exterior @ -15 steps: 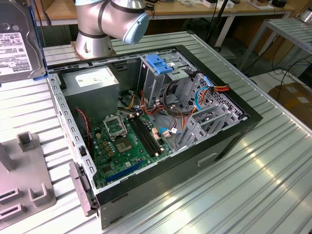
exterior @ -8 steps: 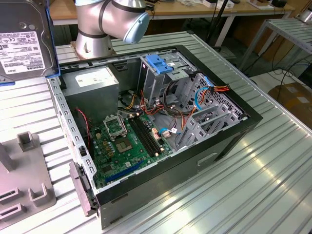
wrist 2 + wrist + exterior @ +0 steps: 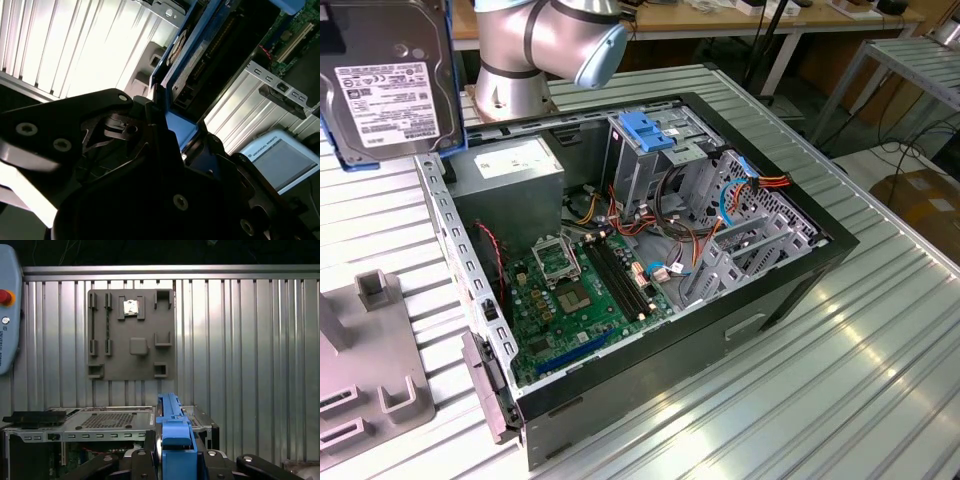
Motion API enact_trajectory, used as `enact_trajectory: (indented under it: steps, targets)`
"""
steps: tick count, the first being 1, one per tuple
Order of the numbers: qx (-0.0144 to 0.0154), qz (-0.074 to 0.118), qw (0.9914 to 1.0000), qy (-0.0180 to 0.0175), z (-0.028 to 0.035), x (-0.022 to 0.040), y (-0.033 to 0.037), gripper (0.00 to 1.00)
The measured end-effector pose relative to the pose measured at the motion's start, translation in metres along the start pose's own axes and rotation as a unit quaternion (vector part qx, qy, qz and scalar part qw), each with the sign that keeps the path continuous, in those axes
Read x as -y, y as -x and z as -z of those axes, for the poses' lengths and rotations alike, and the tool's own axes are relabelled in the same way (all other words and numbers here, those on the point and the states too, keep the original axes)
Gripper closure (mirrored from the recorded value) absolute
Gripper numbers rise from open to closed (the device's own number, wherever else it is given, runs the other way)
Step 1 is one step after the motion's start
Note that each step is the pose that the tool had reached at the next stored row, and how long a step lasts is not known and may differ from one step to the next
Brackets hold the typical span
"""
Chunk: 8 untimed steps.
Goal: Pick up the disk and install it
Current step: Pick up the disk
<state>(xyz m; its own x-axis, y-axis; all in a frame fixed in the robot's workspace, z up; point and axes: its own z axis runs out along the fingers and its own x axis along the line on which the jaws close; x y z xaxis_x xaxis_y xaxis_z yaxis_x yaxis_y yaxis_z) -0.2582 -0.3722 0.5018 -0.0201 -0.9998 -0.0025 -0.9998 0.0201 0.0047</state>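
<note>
- Read the gripper (image 3: 175, 457) as clenched on the disk (image 3: 390, 85) — pinching its blue side bracket (image 3: 172, 425) between the jaws, as seen in both wrist views.
- Judge the step in hand as the carry: holding the disk aloft on edge, up and away from the open computer case (image 3: 670, 250), not yet in the drive cage (image 3: 650, 165) topped by the blue latch (image 3: 645, 128).
- Grip firmly, but on the plastic alone; it probably flexes, so move smoothly and avoid jerks that might twist the drive askew between the jaws.
- Carry with the long side running straight out from the jaws, and square that edge to the cage opening rather than coming in at a slant.
- Mind the loose cables (image 3: 682, 240) crowding the case beside the cage, well below the jaws — apt to snag a corner.
- Steer clear of the grey fixture plate (image 3: 132, 335), lying flat on the ribbed table (image 3: 880, 330) far beyond the jaws.
- As for looks: flat, rectangular, grey metal; white label with black print across the broad face; blue bracket clipped along both long sides; dark and thin when viewed edge-on in the second wrist view (image 3: 200, 55).
</note>
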Motion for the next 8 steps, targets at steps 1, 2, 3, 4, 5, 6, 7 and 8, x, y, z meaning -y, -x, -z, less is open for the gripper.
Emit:
enact_trajectory:
  steps: [1, 2, 3, 4, 5, 6, 7, 8]
  targets:
    - [0.0000, 0.000, 1.00000, 0.0000, -0.0001, 0.0051, 0.0001, 0.63]
    - [0.0000, 0.000, 1.00000, 0.0001, -0.0001, 0.0093, 0.0002, 0.63]
    - [0.0000, 0.000, 1.00000, 0.0000, -0.0003, 0.0154, 0.0003, 0.63]
    - [0.0000, 0.000, 1.00000, 0.0000, -0.0004, 0.0224, 0.0005, 0.63]
    - [0.0000, 0.000, 1.00000, 0.0000, -0.0004, 0.0265, 0.0005, 0.63]
    - [0.0000, 0.000, 1.00000, 0.0000, -0.0004, 0.0299, 0.0006, 0.63]
    - [0.0000, 0.000, 1.00000, 0.0001, -0.0005, 0.0352, 0.0007, 0.63]
    - [0.0000, 0.000, 1.00000, 0.0001, -0.0006, 0.0382, 0.0008, 0.63]
